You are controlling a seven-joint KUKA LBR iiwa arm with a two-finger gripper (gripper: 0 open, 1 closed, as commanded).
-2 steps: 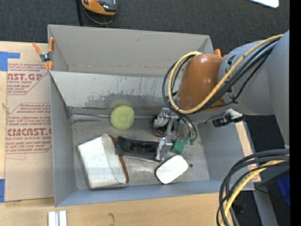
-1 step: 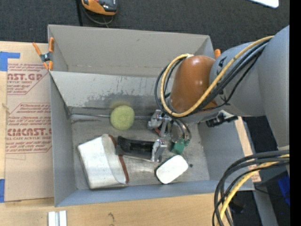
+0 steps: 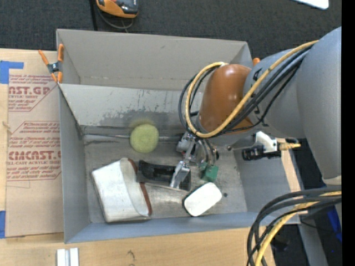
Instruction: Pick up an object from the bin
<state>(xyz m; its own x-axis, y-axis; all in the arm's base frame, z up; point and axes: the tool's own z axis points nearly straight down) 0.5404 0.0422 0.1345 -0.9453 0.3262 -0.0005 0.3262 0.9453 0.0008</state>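
"cast acrylic" on left cardboard sheet (image 3: 29, 127)

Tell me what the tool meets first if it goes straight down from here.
Probably the right end of the black object; the tool sits directly over it, though depth is unclear.

Bin (image 3: 72, 148) matt grey metal; ball (image 3: 144, 137) fuzzy; white block (image 3: 203, 199) smooth.

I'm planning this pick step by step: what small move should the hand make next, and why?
Probably ease straight down a little. The hand sits low at the right end of the black oblong thing near the bin's middle. A white oval thing and a small green piece lie close beside it, so drifting sideways would likely catch those instead.
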